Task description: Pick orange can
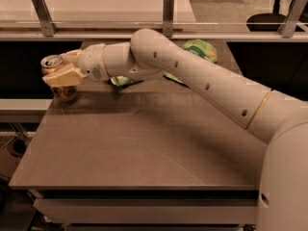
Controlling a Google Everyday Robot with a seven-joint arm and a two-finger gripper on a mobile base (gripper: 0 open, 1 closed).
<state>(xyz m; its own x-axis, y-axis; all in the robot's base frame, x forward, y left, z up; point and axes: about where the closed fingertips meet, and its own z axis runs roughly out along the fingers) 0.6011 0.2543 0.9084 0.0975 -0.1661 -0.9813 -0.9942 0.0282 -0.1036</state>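
The orange can (53, 62) stands upright at the far left edge of the brown table (144, 143), silver pull-tab top showing. My gripper (61, 73) reaches in from the right and its pale fingers (63, 76) are closed around the can's middle, one in front and one behind. The can's lower part (65, 93) shows below the front finger and seems to rest on or just above the table. The white arm (192, 76) stretches across the table's back half.
Green snack bags lie at the back of the table: one (199, 49) behind the arm, another (121, 81) partly hidden under the wrist. A glass rail with metal posts (168, 8) runs behind. The table's left edge drops off right beside the can.
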